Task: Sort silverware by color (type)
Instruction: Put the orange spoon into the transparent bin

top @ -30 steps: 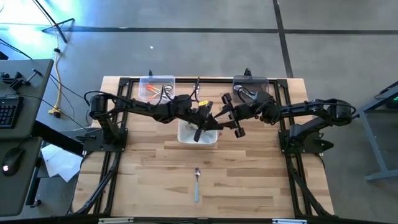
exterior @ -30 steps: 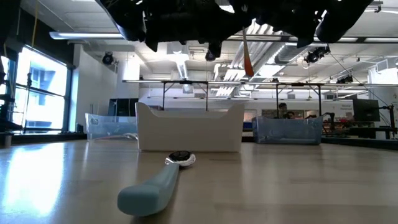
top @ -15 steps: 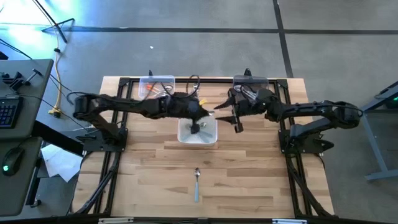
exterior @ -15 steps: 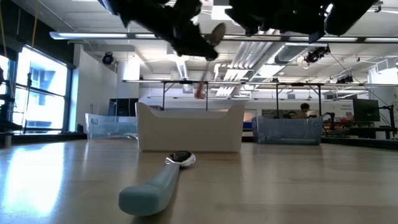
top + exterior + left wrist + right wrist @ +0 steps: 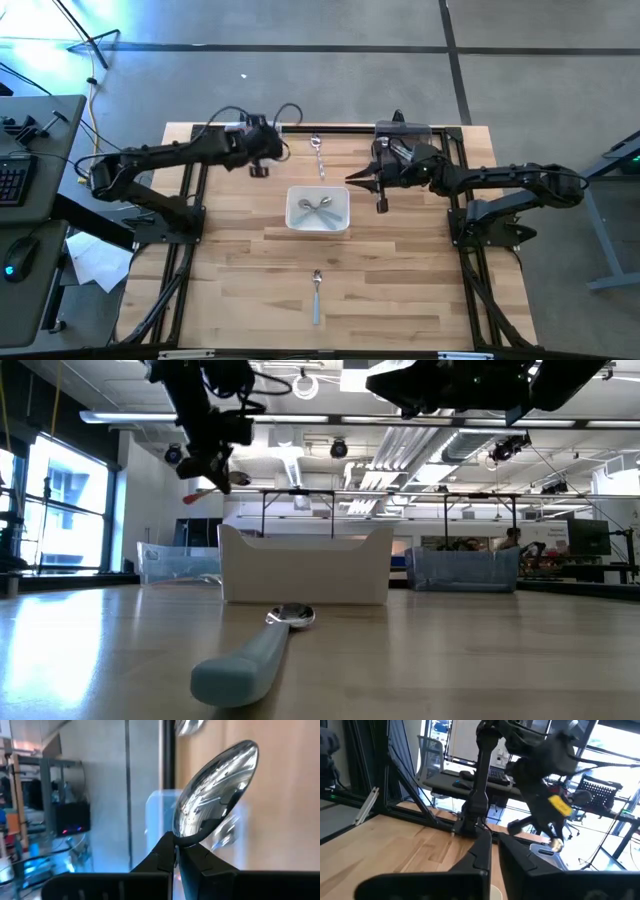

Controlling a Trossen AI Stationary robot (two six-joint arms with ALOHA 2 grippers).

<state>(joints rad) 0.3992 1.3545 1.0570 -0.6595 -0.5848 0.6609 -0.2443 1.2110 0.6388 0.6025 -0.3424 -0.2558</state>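
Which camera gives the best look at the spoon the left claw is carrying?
The left wrist view: the spoon fills it, its shiny bowl sticking out of the left claw. The low view shows it small, with an orange handle. From the high view it's hidden; the right wrist view shows only a speck.

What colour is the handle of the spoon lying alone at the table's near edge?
Light blue; the spoon shows this best in the low view.

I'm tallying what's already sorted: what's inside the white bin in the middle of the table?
From above, the white bin holds two spoons with shiny bowls; their handle colour is unclear. In the low view its wall hides the contents.
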